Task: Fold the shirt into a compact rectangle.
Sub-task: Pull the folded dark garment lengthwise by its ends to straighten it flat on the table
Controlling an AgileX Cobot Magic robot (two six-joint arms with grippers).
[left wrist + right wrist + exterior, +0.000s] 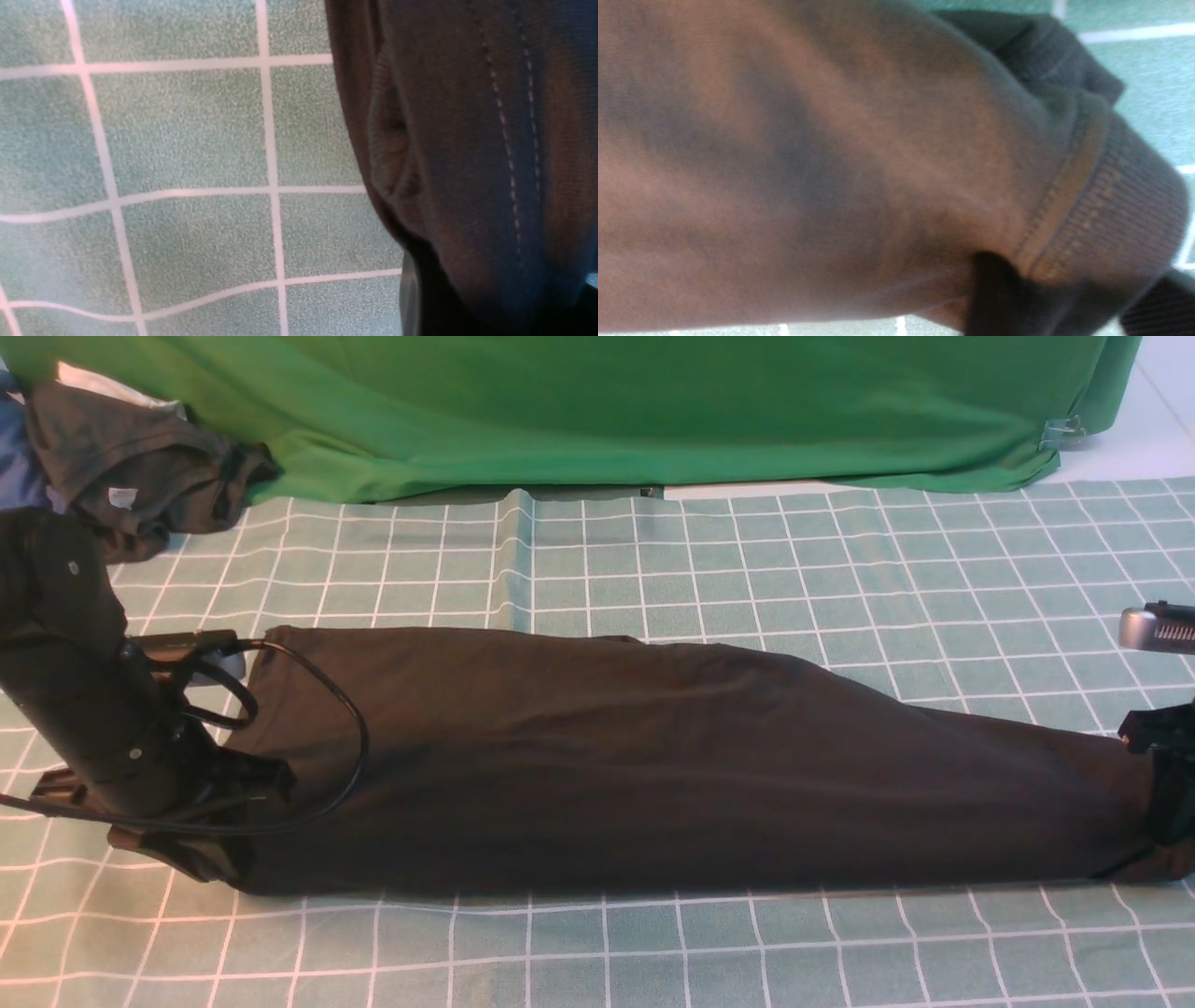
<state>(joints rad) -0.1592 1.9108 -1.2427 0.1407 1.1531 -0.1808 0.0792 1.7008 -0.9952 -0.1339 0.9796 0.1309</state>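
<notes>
The black shirt (653, 756) lies across the checked cloth as one long, narrow folded strip. At its left end my left gripper (182, 859) is low on the table, shut on the shirt's stitched hem edge (467, 140), which runs down into the jaws beside one dark finger (409, 298). My right gripper (1167, 803) is at the strip's right end. Its dark fingers (994, 298) stand apart, and the shirt's ribbed collar band (1120, 210) lies loose between them. The chest print is hidden.
A crumpled dark grey garment (140, 467) with a pale tag and a blue garment (17, 467) lie at the back left. A green cloth (607, 401) hangs along the back. The checked tablecloth (747, 551) has a raised crease (518, 551).
</notes>
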